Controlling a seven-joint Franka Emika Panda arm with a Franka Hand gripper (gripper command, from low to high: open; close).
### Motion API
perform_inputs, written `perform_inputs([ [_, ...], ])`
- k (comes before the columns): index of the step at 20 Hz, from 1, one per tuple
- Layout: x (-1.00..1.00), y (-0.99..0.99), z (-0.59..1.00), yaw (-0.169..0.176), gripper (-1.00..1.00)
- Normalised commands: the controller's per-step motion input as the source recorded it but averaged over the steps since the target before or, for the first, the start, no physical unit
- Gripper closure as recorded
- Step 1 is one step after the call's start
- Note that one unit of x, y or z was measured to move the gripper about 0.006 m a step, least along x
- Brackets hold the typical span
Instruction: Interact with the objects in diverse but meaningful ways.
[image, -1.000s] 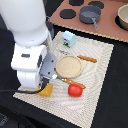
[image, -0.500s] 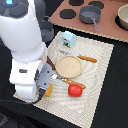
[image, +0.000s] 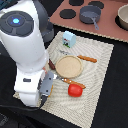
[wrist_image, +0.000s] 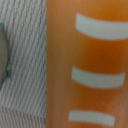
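Note:
My arm's white body fills the exterior view's left. The gripper (image: 46, 86) points down at the woven mat's left corner, its fingers hidden behind the wrist. The golden-yellow bread loaf (wrist_image: 87, 64) with white stripes fills the wrist view, very close; it is hidden in the exterior view. The red tomato (image: 75, 90) lies on the mat to the right of the gripper. The pale-blue carton (image: 68, 39) stands at the mat's far edge. The brown sausage stick (image: 51, 64) peeks out beside the arm. The grey pot (image: 90, 13) sits on the brown board.
A round tan plate (image: 68, 66) lies mid-mat, with orange-handled cutlery (image: 87, 58) beside it and another piece (image: 75, 83) near the tomato. A bowl (image: 123, 17) and dark burner discs (image: 66, 13) are on the brown board at the back.
The arm has come down and shifted over the mat's left corner. It now covers the bread loaf, which showed beside the gripper earlier. The other objects have not moved.

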Motion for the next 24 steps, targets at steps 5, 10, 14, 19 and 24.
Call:
perform_inputs([
  [5,0.23,-0.19,-0.21,0.0,1.0],
  [10,0.18,-0.12,0.09,0.012,1.0],
  [14,0.03,0.41,1.0,0.068,1.0],
  [19,0.2,0.75,1.0,0.094,1.0],
  [24,0.4,0.88,1.0,0.071,1.0],
])
